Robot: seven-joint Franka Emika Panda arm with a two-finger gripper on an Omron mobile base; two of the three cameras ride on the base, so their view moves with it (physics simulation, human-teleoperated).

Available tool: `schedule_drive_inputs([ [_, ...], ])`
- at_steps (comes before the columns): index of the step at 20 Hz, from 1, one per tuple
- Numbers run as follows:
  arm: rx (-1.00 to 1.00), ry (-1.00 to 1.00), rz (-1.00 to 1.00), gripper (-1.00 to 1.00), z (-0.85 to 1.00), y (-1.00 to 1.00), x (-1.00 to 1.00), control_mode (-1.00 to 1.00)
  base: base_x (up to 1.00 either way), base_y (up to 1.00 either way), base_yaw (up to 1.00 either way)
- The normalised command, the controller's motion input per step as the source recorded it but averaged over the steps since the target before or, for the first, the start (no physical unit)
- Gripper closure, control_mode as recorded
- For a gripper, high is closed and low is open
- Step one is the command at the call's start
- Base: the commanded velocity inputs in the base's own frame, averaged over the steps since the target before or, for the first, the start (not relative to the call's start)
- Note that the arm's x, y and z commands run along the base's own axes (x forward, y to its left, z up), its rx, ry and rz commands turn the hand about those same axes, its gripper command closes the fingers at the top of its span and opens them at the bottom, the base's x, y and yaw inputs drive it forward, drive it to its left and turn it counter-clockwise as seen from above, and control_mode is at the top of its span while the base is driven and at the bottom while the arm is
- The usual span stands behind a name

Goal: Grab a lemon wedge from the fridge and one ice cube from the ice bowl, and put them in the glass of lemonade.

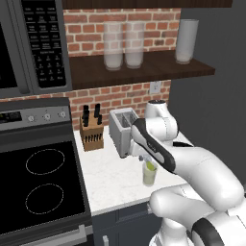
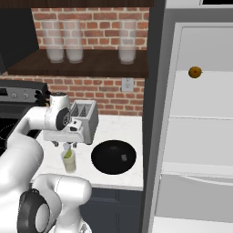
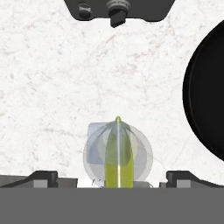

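**Wedge in the lemonade, cube on top of it, jaws spread wide above the tumbler**

Low in the hand view, the glass of lemonade [image 3: 117,158] stands between the two finger tips of the gripper [image 3: 117,178], whose jaws are spread well apart and grasp nothing. Inside the tumbler the lemon wedge [image 3: 117,153] stands on edge, and a pale square shape on top of it, above the rim, looks like an ice cube [image 3: 97,141]. By that reading only the wedge is in and the cube has still to go down into the glass; the cube is faint, so this stays a judgement.

At lower centre of the right base view the ice bowl [image 2: 113,157] lies just beside the glass on the white counter [image 2: 123,132], a small pale cube still in it. The fridge [image 2: 195,136] fills the right half of that frame, door open, an orange-brown ball [image 2: 195,72] on an upper shelf. A toaster [image 1: 121,129] sits close behind the glass at centre of the left base view, a knife block [image 1: 91,132] to its left, frosted glasses [image 1: 122,43] on the shelf above. The toaster crowds any retreat backward
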Motion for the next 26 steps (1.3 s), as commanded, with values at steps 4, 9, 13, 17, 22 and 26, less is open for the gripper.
schedule_drive_inputs([
  [4, 0.01, -0.09, 0.00, -1.00, 0.00, 0.00, -0.18, -1.00, 0.00, 0.00, 0.00],
  [9, 0.03, -0.11, 0.00, -1.00, 0.08, 0.00, -0.11, -1.00, 0.00, 0.00, 0.00],
  [13, 0.01, -0.04, 0.00, -1.00, 0.15, 0.00, 0.00, -1.00, 0.00, 0.00, 0.00],
  [17, 0.02, 0.00, 0.00, -1.00, 0.19, -0.03, 0.03, -1.00, 0.00, 0.00, 0.00],
  [22, 0.01, 0.00, 0.00, -1.00, 0.14, -0.01, 0.02, -1.00, 0.00, 0.00, 0.00],
  [26, 0.02, 0.00, 0.00, -1.00, 0.11, 0.00, 0.00, -1.00, 0.00, 0.00, 0.00],
])
